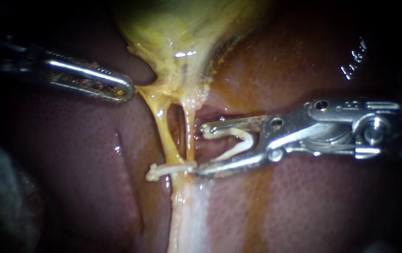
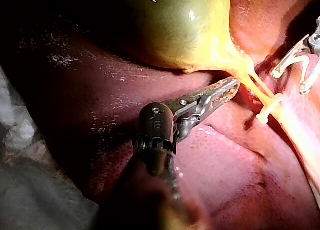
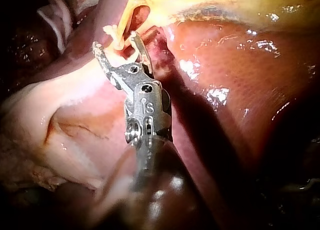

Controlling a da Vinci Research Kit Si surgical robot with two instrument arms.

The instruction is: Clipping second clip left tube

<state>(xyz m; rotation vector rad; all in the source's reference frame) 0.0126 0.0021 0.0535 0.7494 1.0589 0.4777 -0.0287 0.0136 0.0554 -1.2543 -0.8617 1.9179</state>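
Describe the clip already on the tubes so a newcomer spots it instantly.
Start at the yellow-green gallbladder and follow the left tube and right tube down from its neck. At their lower end the closed clip lies crosswise, white and flat. The other, an open clip held by the right instrument, is spread in a V.

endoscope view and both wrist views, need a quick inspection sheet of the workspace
surface: liver, wet and glossy, under everything
job's things: gallbladder; left tube and right tube run down from it; a shut clip crosses the left tube low down
clutter: nothing seen
instruments: left instrument, jaws shut on the gallbladder at its neck; right instrument, jaws wide, both touching the open clip they carry, beside the right tube, not yet around the left tube
cables: nothing seen
surroundings: pale cloth beside the liver
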